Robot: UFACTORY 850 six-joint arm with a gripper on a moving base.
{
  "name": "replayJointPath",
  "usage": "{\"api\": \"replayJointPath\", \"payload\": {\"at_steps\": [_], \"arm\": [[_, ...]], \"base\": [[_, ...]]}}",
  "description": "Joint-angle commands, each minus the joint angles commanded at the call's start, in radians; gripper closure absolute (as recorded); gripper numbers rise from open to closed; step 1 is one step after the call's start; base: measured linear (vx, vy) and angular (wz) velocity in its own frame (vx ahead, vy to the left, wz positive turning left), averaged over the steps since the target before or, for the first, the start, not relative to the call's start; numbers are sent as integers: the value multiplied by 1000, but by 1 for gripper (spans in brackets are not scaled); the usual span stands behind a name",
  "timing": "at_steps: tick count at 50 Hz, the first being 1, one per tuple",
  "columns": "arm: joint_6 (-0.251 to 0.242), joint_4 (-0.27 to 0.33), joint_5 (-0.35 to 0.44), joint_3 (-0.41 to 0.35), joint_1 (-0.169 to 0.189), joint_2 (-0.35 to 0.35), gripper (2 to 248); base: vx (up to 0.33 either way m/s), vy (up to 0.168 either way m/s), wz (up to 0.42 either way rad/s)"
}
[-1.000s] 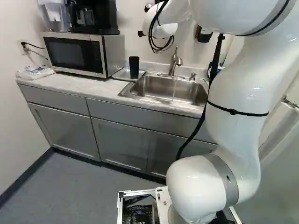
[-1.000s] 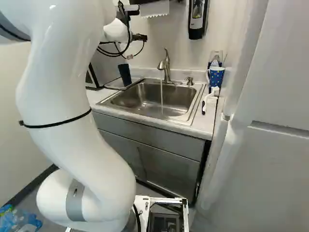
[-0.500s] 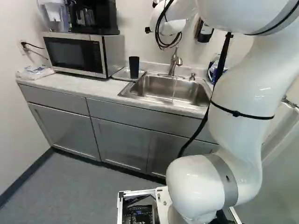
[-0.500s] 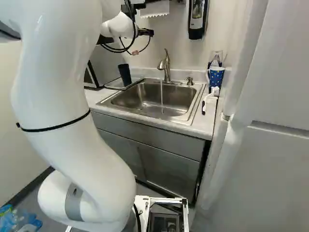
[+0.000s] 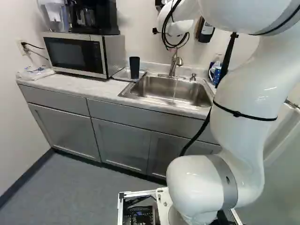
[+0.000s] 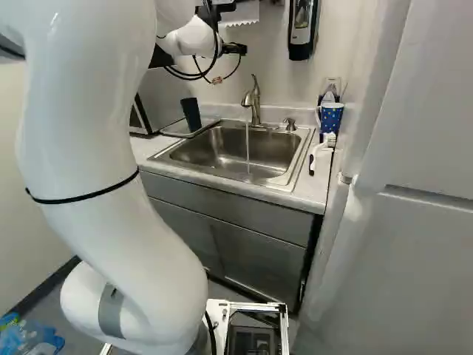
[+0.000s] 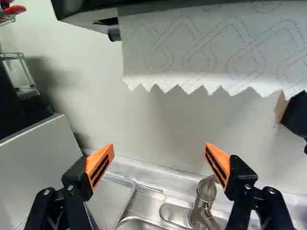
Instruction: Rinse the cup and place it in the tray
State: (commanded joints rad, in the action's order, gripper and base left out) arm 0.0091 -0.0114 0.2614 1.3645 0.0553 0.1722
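A dark cup (image 5: 134, 67) stands on the metal tray (image 5: 123, 74), between the microwave and the sink (image 5: 173, 93); it also shows in the right base view (image 6: 191, 114). Water runs in a thin stream from the faucet (image 6: 255, 102) into the basin. In the wrist view my gripper (image 7: 159, 149) stands open, its orange pads wide apart and nothing between them. It faces the wall, with the faucet (image 7: 207, 190) beyond and below one finger. The dark cup is out of that view. In the base views the fingers cannot be made out.
A paper towel (image 7: 206, 52) hangs on the wall ahead of and above the gripper. The microwave (image 5: 77, 54) is left of the tray. Right of the sink are a spotted blue cup (image 6: 332, 117) and a brush (image 6: 321, 151), with a soap dispenser (image 6: 301, 29) above.
My arm's wrist has moved to the right in both base views, along the wall above the faucet. The base, the cup and the tray have kept their places.
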Motion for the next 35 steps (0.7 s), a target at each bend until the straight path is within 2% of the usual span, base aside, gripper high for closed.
{"api": "replayJointPath", "payload": {"at_steps": [13,35], "arm": [[0,0,-26,36,24,33,3],[0,0,-84,140,23,126,3]], "base": [[0,0,0],[0,0,0]]}}
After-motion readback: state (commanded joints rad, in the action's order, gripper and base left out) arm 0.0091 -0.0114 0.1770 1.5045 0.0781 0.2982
